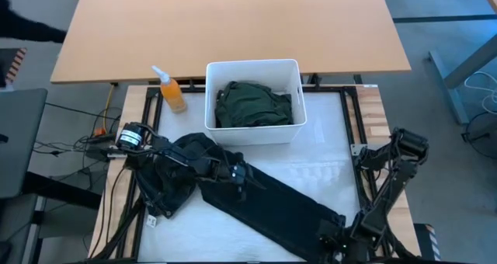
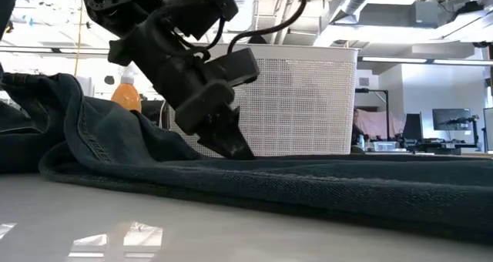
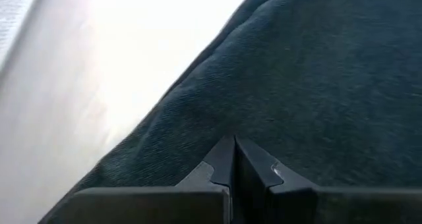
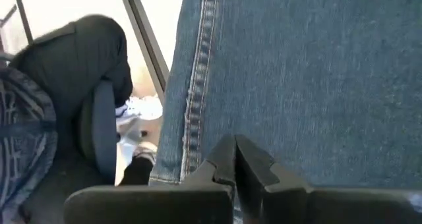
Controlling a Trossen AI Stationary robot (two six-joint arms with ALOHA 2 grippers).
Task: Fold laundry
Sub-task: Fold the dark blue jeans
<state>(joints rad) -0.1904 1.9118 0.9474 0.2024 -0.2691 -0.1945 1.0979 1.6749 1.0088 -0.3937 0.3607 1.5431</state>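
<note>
I have the left arm reaching in from the table's left side, bent down steeply, with the left gripper (image 1: 242,176) pressed onto the trousers (image 1: 272,202) near their middle. In the low view its tips (image 2: 231,146) meet the cloth at the top edge of the fabric. From the left wrist camera the fingers (image 3: 224,161) stand together with no gap, right against the dark weave; I cannot tell if any cloth is pinched between them.

The right arm is folded at the table's near right corner, with the right gripper (image 1: 335,237) low at the far end of the trousers. Its wrist camera shows the fingers (image 4: 224,161) closed, and the trousers' seam and stitching (image 4: 198,85) hang just in front of them; whether it has cloth in its grip I cannot say.

The trousers lie stretched on a slant across the white table (image 1: 326,147), bunched into a heap at the left end (image 1: 175,175). A white bin (image 1: 252,66) stands behind them, with a dark green garment (image 1: 252,105) inside. An orange bottle (image 1: 171,92) stands just left of the bin. Beyond is a bare wooden tabletop (image 1: 233,23). The low view looks past the bin into an office with desks and monitors (image 2: 451,123).
</note>
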